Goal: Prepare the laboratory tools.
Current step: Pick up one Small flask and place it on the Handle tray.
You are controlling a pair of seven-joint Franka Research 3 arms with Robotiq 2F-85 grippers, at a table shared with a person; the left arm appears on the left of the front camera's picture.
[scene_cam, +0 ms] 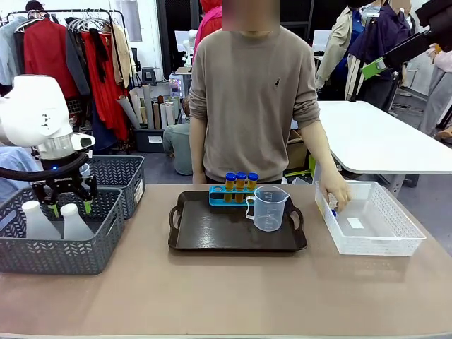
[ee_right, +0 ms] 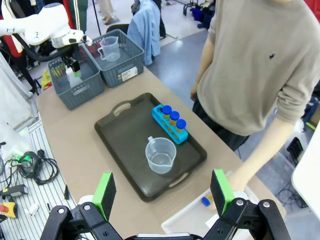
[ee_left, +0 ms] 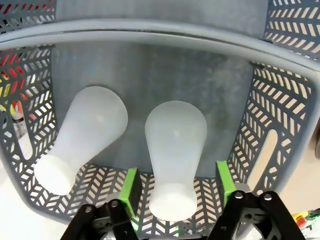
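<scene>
Two frosted white conical flasks stand in the front grey basket (scene_cam: pixel 63 258). My left gripper (scene_cam: pixel 70 207) reaches down over the right flask (scene_cam: pixel 74 224). In the left wrist view its green pads (ee_left: pixel 131 186) stand on either side of that flask's neck (ee_left: pixel 172 197) with small gaps, so the gripper (ee_left: pixel 176 187) is open. The other flask (ee_left: pixel 85 135) stands beside it. On the dark tray (scene_cam: pixel 212 229) are three amber tubes (scene_cam: pixel 241 181) with blue caps in a blue rack, and a clear beaker (scene_cam: pixel 268 208). My right gripper (ee_right: pixel 162 192) hangs open and empty high above the table.
A second grey basket (scene_cam: pixel 116 173) behind the first holds another clear beaker (ee_right: pixel 109 47). At the right, the person's hand (scene_cam: pixel 335 192) reaches into a white mesh basket (scene_cam: pixel 395 244), where a blue-capped tube (ee_right: pixel 206 201) lies. Bare table lies in front of the tray.
</scene>
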